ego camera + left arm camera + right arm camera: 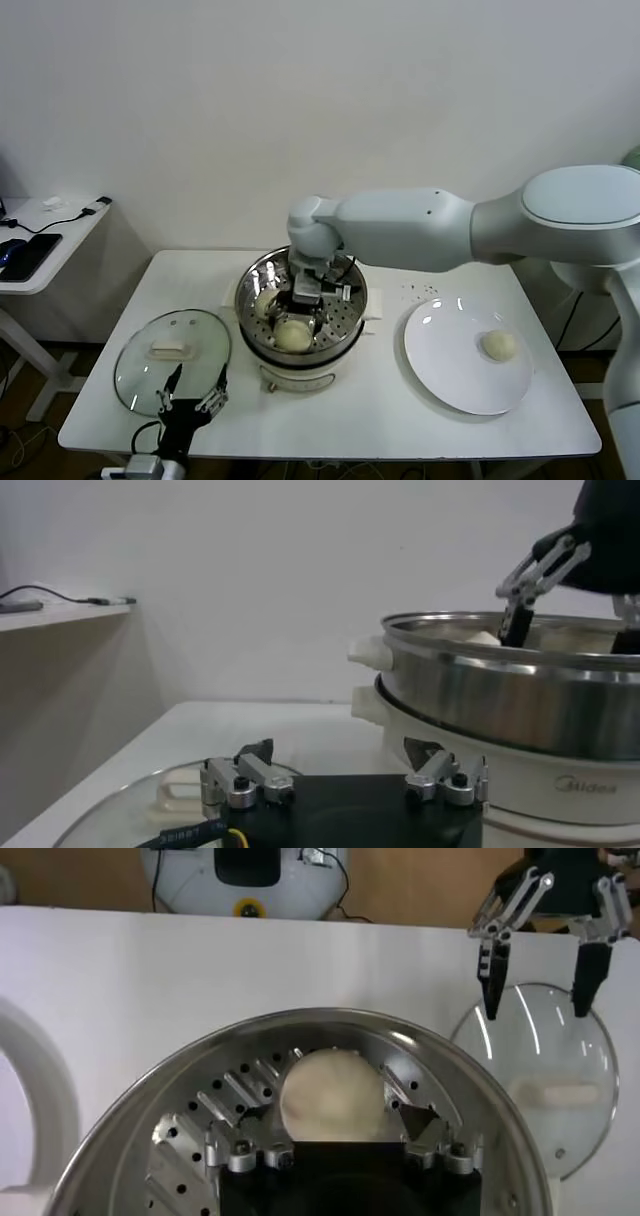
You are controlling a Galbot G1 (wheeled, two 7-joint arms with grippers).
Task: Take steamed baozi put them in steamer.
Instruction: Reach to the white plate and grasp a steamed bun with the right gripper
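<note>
The steamer stands mid-table with two steamed baozi inside, one at the front and one at the left. My right gripper is down inside the pot. In the right wrist view it is open, with a baozi resting on the perforated tray between its fingertips, a small gap at each side. One more baozi lies on the white plate at the right. My left gripper is open and empty at the table's front left edge, also seen in its wrist view.
The round glass lid lies flat left of the steamer, just behind the left gripper, and shows in the right wrist view. The steamer wall rises close by the left gripper. A side table stands at far left.
</note>
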